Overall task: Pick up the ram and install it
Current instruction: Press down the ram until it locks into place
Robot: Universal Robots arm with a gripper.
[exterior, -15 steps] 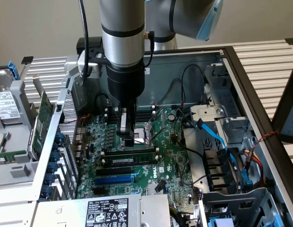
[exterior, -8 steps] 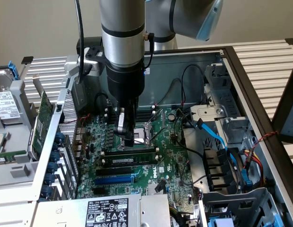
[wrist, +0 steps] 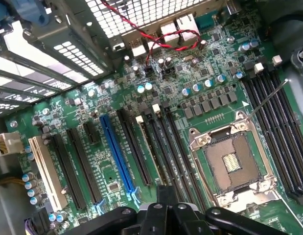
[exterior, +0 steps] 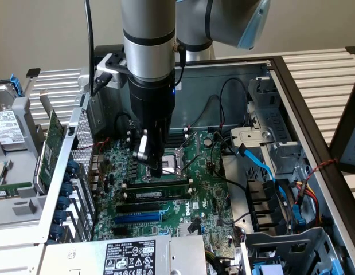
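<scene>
Exterior view: jaws together just above the ram, seated upright in a black motherboard slot.

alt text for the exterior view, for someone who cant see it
A robot arm's shut gripper hovers just above a ram stick seated in a slot on the green motherboard inside an open computer case. A blue slot lies nearer the camera.

Thing: we see the ram, a long, thin green stick with a white label strip.
Pose: standing on edge, level.
Place: seated in a black slot on the green motherboard, just above the blue slot.
</scene>
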